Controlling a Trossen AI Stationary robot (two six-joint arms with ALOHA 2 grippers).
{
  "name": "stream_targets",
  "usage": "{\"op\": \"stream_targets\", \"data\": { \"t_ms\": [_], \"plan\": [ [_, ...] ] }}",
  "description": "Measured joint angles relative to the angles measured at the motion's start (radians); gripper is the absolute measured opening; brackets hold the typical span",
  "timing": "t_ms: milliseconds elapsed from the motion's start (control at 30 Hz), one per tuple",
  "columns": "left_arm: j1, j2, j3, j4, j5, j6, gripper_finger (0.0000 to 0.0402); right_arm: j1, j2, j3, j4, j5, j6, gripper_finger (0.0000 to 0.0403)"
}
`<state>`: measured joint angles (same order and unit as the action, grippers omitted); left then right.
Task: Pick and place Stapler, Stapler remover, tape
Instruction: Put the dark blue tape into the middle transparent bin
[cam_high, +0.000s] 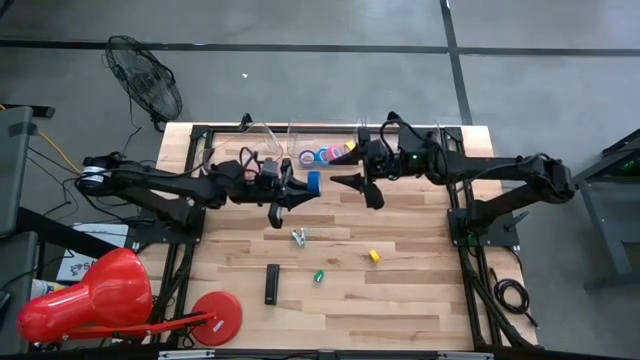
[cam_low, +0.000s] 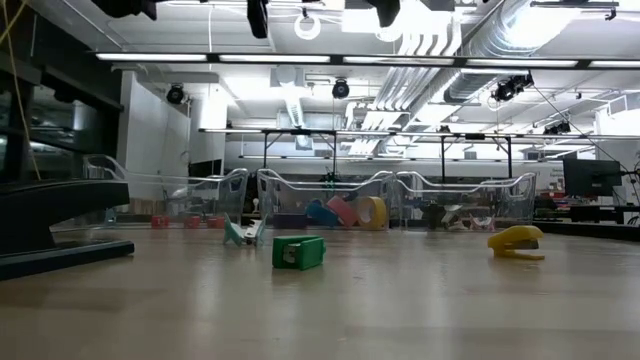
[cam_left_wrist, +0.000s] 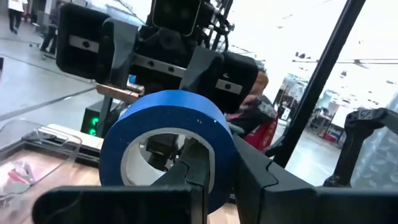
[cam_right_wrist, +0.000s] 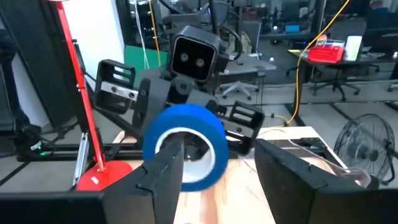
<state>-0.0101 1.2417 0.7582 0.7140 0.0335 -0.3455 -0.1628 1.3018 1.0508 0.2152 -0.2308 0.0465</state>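
Wooden table (cam_high: 400, 290), black stapler (cam_high: 271, 284), grey floor (cam_high: 560, 50)

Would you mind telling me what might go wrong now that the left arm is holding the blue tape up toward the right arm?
1. The left gripper pinches the blue tape roll only through its wall; it may slip during a handover.
2. The right gripper, jaws open, faces it closely; misalignment could make the two collide.
3. If dropped, the roll could land on the table and roll off.

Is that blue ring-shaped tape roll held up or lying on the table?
Held up: the blue tape roll sits clamped in the left pincer.
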Motion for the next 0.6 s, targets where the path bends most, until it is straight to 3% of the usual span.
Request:
{"op": "stream_targets", "data": {
  "t_ms": [600],
  "plan": [
    [-0.003,0.02,0.0,0.028,0.002,0.0,0.0035,0.007,0.117,0.0,0.081,-0.032,0.087,0.0188]
  ]
}}
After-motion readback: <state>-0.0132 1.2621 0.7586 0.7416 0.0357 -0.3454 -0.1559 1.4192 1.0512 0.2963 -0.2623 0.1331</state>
